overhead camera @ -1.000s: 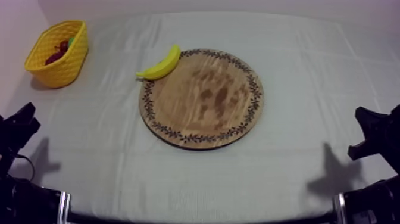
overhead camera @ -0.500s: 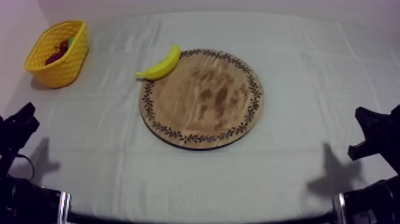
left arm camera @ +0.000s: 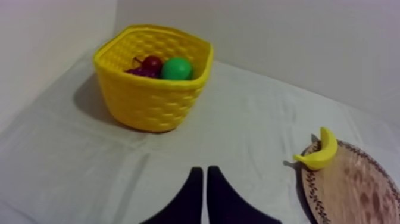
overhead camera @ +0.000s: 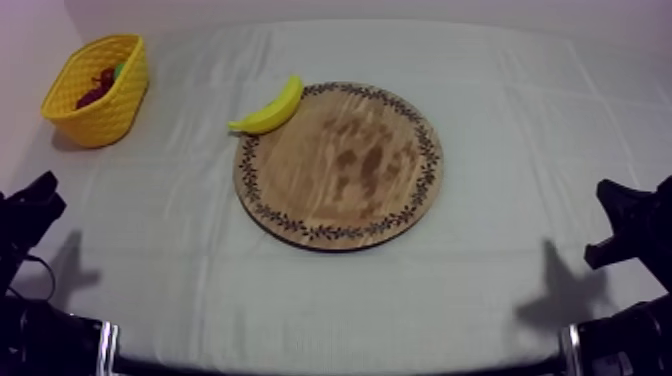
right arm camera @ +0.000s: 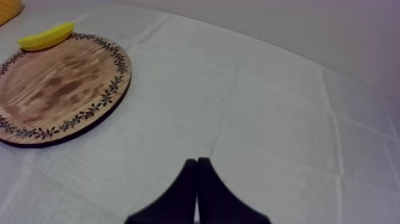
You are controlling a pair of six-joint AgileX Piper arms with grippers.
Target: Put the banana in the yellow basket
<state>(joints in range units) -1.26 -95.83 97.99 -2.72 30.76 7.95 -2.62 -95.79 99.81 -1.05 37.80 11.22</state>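
A yellow banana (overhead camera: 268, 109) lies across the upper left rim of the round wooden board (overhead camera: 338, 164), its ends jutting out over the cloth. The banana (left arm camera: 319, 153) rests on the board's edge (left arm camera: 351, 187) in the left wrist view, and the banana (right arm camera: 46, 36) lies at the far rim of the board (right arm camera: 56, 86) in the right wrist view. The yellow basket (overhead camera: 98, 88) stands at the far left, holding a small red fruit (left arm camera: 152, 62), a green round fruit (left arm camera: 176, 68) and dark grapes (left arm camera: 140, 72). My left gripper (left arm camera: 205, 171) is shut, low at the left, far from the banana. My right gripper (right arm camera: 197, 162) is shut, low at the right.
Grey-white cloth covers the table, with broad free room around the board. A wall rises behind the basket (left arm camera: 155, 83) and along the table's far edge. The arms' black parts sit at the lower left (overhead camera: 30, 215) and lower right (overhead camera: 630, 225).
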